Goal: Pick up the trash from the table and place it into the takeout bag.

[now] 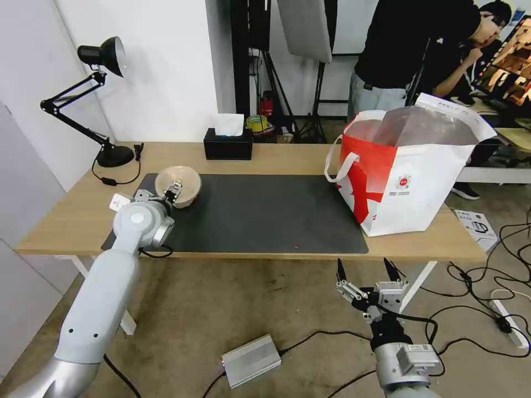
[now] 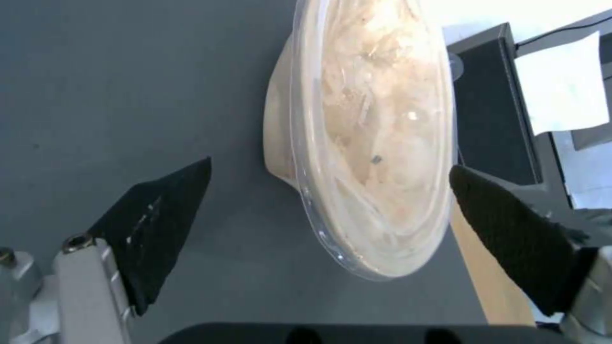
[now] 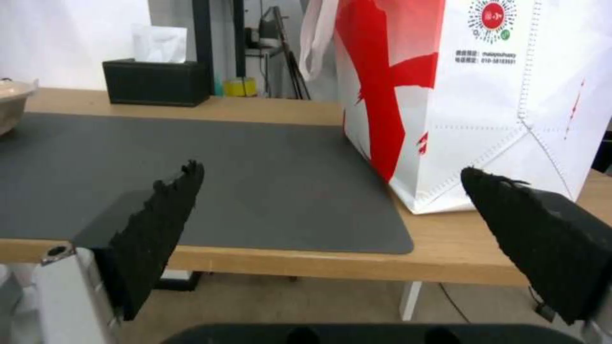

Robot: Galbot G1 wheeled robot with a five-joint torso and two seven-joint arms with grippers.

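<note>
**Left arm lining up on the beige bowl**

Wood surface (image 1: 276, 155) w/ dark grey mat (image 1: 260, 215) spans mid-frame in the head view; desk lamp (image 1: 102, 55) upper left, black tissue box (image 1: 228, 145) at the back edge, cables on the floor below.

Step in hand, by my read: reach/approach for the last visible trash item. Beige lidded bowl (image 1: 178, 186) sits on the mat's upper-left corner, upright. Left gripper (image 2: 328, 210) is right at it, jaws spread wide, one each side of the bowl in the left wrist view, not yet touching. Next move likely needs the jaws to advance & close across rim/lid w/o tipping it.

Right gripper (image 1: 369, 276) hangs below the surface's front edge, lower centre-right, jaws spread, holding nothing.

Takeout bag (image 1: 409, 177) stands at right, mouth open, well apart from the bowl. Mat between them is bare, so carry path looks open; bag's tall rim & handles call for lift clearance.
</note>
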